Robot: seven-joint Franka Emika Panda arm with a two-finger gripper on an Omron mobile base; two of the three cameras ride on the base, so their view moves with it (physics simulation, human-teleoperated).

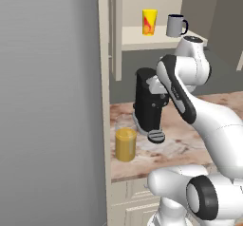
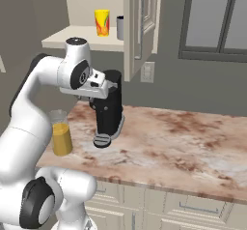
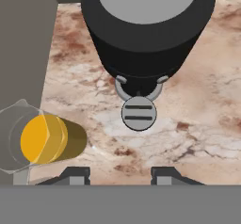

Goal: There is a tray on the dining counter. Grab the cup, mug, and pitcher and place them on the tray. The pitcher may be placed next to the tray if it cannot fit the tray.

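The white arm (image 1: 190, 101) rises from the base, bends at a low elbow and reaches up and forward toward the coffee machine. Its wrist (image 2: 94, 86) points the hand downward. The gripper (image 3: 120, 175) hangs with its 2 dark fingertips (image 3: 75, 175) parted, a clear gap between them and nothing held in it.

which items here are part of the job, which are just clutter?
Job items:
- pitcher, on the stone counter near its left end
- cup, on the shelf
- mug, beside the cup

Just there:
- black coffee machine, on the counter right of the pitcher
- window
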